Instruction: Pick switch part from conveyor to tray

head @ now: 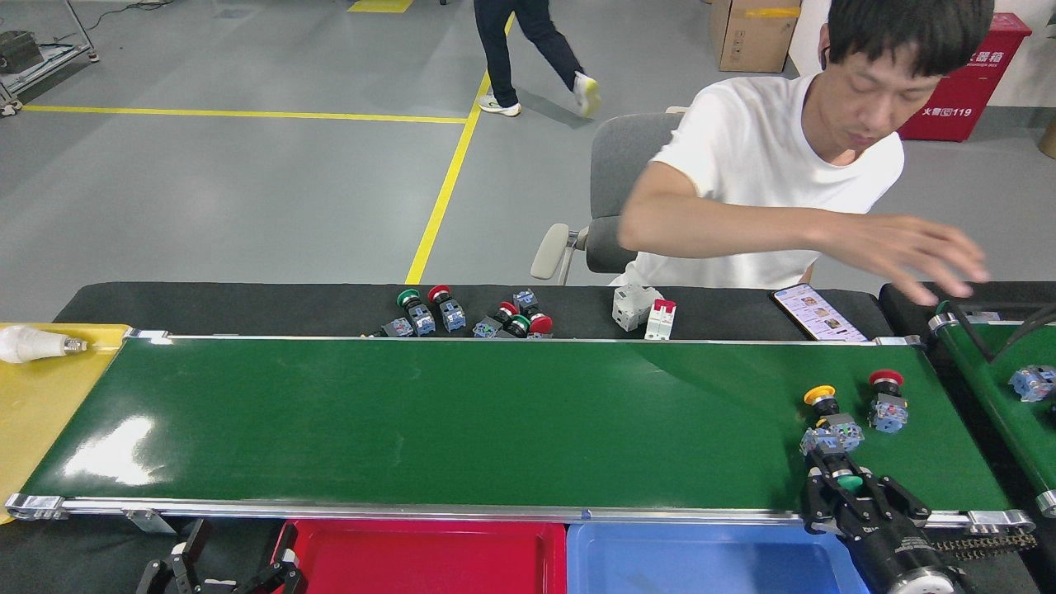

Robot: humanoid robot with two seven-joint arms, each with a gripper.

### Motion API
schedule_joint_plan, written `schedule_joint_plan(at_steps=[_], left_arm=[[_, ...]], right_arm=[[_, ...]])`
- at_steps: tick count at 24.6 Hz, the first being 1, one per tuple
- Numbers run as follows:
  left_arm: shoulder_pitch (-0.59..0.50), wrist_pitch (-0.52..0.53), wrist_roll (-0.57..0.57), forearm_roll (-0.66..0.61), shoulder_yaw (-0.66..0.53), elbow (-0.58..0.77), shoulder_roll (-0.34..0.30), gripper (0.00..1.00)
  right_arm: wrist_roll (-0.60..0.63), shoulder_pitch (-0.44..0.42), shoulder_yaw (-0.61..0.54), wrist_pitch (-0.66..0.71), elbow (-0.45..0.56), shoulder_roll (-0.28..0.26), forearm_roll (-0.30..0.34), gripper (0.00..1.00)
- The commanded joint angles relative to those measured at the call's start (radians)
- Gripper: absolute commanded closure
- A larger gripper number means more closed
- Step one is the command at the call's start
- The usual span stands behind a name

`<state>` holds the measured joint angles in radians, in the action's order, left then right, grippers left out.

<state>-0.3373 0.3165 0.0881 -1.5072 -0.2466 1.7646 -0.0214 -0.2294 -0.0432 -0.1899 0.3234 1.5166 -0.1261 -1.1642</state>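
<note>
At the right end of the conveyor, near its front rail, lies the switch part I am after: a green-capped push-button switch on its side, cap toward me, its blue-grey contact block pointing away and touching, or nearly touching, the block of a yellow-capped switch just behind it. A red-capped switch stands beside those, slightly apart. My right claw sits over the green cap with its black fingers to either side of it; I cannot tell whether the pads already touch. Judgement: the part is light, rigid plastic, not fragile, but the round cap is smooth and could roll or squirt out on the glossy belt; the narrower neck below the cap or the square block looks like the surer hold. The right arm comes in low from the bottom right corner, wrist reaching over the rail. My left claw rests below the belt near the red tray, fingers apart, holding nothing. The blue tray lies just left of my right wrist. A person's hand hovers beyond the far rail.
</note>
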Motion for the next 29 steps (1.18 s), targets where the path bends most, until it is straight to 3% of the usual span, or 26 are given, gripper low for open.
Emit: schedule_joint_plan(at_steps=[1,4,7,13,14,15,16,17,19,25,29], left_arm=[[0.003,0.007,0.004,0.004,-0.006,0.012,0.017,0.00],[0.003,-0.053,0.002,0.002,-0.006,0.012,0.024,0.00],[0.003,-0.071,0.001,-0.001,0.001,0.012,0.026,0.00],[0.009,-0.096,-0.001,-0.004,0.036,0.012,0.032,0.00],[0.012,-0.096,-0.001,-0.004,0.044,0.012,0.032,0.00],[0.012,-0.096,-0.001,-0.004,0.046,0.013,0.031,0.00],[0.012,-0.096,-0.001,-0.004,0.044,0.013,0.031,0.00],[0.011,-0.096,-0.001,-0.004,0.044,0.013,0.029,0.00],[0.011,-0.096,0.001,-0.004,0.044,0.013,0.029,0.00],[0.006,-0.096,0.007,-0.004,0.036,0.012,0.031,0.00],[0.006,-0.096,0.010,-0.004,0.036,0.013,0.031,0.00]], right_arm=[[-0.025,0.002,-0.003,0.140,0.048,-0.006,0.057,0.98],[-0.041,-0.026,-0.003,0.279,0.125,0.000,0.138,0.97],[-0.053,-0.061,0.061,0.462,0.160,0.036,0.155,0.97],[-0.068,-0.101,0.357,0.462,0.149,0.060,0.143,0.91],[-0.068,-0.099,0.415,0.462,0.137,0.080,0.124,0.78],[-0.068,-0.095,0.446,0.462,0.128,0.100,0.098,0.55],[-0.068,-0.090,0.455,0.462,0.123,0.131,0.063,0.07],[-0.068,-0.081,0.458,0.462,0.123,0.155,0.032,0.03],[-0.068,-0.072,0.458,0.462,0.123,0.181,-0.011,0.02],[-0.064,-0.030,0.403,0.444,0.151,0.189,-0.011,0.02],[-0.060,-0.009,0.213,0.227,0.191,0.194,-0.012,0.02]])
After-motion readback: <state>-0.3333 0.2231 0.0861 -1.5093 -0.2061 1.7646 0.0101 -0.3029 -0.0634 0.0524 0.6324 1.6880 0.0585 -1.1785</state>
